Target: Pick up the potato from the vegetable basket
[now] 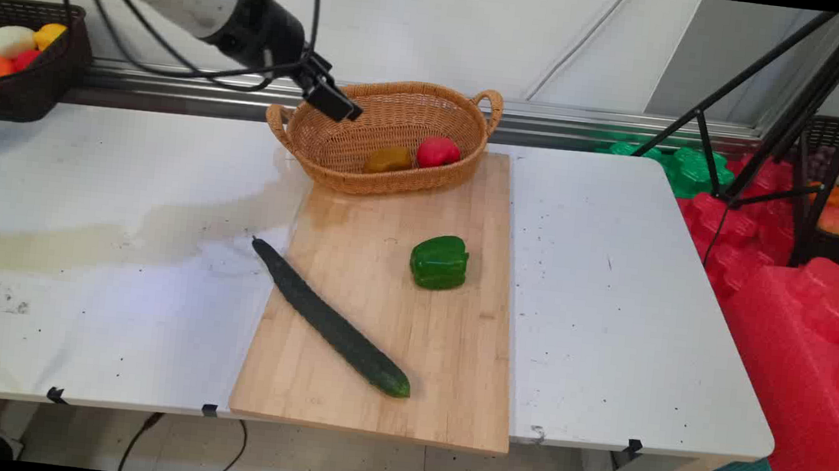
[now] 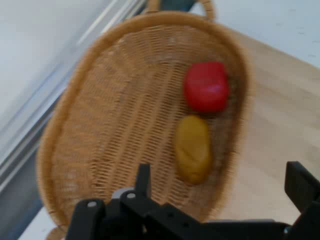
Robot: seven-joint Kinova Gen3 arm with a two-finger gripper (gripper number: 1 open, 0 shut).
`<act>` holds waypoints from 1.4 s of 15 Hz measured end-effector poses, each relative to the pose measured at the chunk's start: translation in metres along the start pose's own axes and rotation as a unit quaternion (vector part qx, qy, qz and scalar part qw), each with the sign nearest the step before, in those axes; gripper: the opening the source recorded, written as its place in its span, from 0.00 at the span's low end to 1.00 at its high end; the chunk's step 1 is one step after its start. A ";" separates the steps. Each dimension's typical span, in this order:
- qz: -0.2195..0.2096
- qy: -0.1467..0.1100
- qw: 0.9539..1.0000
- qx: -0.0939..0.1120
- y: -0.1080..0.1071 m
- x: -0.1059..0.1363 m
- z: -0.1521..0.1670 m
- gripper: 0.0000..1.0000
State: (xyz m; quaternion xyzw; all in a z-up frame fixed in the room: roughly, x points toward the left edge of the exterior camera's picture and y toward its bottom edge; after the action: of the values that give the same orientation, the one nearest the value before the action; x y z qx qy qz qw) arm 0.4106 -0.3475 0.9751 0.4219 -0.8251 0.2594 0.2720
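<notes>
The black two-finger gripper (image 1: 334,102) hangs above the left end of the oval woven wicker basket (image 1: 335,152), holding nothing; in the hand view its fingers (image 2: 144,181) stand wide apart, one low at centre, the other cut off at the right edge. That view looks straight into the basket (image 2: 110,125), where a roundish red fruit and a brownish-yellow potato-shaped piece (image 2: 192,148) lie touching, just beyond the gripper. Only the main view shows all that lies nearer the camera than the gripper: the pale wooden cutting board (image 1: 446,361) under the basket, carrying a green bell pepper (image 1: 439,262) and a long dark green cucumber (image 1: 330,322), well apart from the gripper. The cucumber's tip overhangs onto the white table (image 1: 613,300).
</notes>
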 end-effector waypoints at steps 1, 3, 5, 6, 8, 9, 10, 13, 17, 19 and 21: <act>-0.007 -0.005 1.000 0.012 -0.007 0.004 0.009 1.00; -0.011 -0.019 0.999 0.028 -0.017 0.009 0.028 1.00; -0.013 -0.033 0.999 0.035 -0.024 0.013 0.049 1.00; -0.014 -0.038 0.999 0.036 -0.026 0.015 0.056 1.00; -0.016 -0.049 0.998 0.035 -0.029 0.017 0.073 1.00; -0.017 -0.057 0.998 0.033 -0.030 0.018 0.084 1.00; -0.018 -0.065 0.997 0.029 -0.030 0.019 0.096 1.00; -0.019 -0.089 0.996 0.013 -0.032 0.019 0.130 1.00; -0.019 -0.114 0.993 -0.012 -0.032 0.022 0.169 1.00; -0.019 -0.121 0.992 -0.025 -0.032 0.024 0.185 1.00; -0.020 -0.127 0.991 -0.038 -0.033 0.026 0.199 1.00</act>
State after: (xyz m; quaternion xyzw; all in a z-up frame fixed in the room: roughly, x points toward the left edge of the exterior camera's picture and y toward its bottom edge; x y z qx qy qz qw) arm 0.3792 -0.5095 0.8561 0.4568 -0.8539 0.1663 0.1858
